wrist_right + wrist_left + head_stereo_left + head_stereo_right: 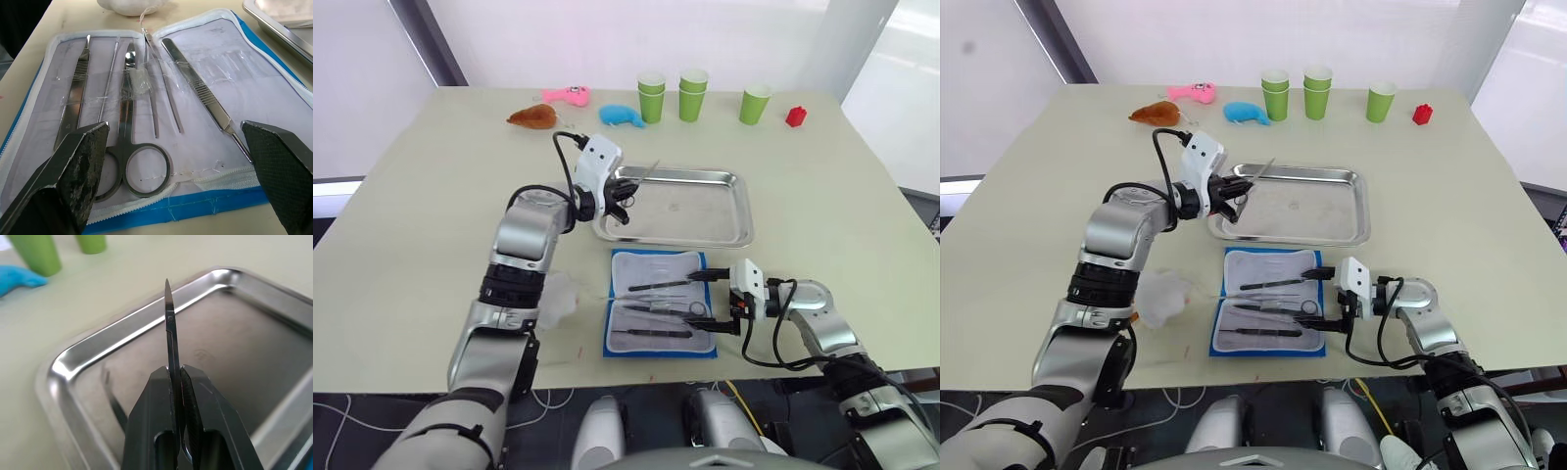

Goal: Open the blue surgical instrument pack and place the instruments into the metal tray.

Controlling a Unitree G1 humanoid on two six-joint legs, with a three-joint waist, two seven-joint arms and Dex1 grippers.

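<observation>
Surgical instrument pack point(661, 304), blue fabric with pale lining, is lying open while the left gripper point(177, 382), jaws clenched on thin dark scissors point(171, 333), is hanging over the shiny steel tray point(729, 238) for release, and the right gripper point(176, 147) is waiting released.

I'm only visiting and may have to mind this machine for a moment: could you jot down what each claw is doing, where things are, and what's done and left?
Left gripper: shut on thin dark metal scissors, held above the shiny steel tray's near-left corner.
Right gripper: open, at the right edge of the flat blue fabric pack, holding nothing.
Done: pack lies unfolded in front of the tray; no tool lies in the tray yet.
Left: release the scissors into the tray, then move the silvery scissors, tweezers and other tools across.
</observation>
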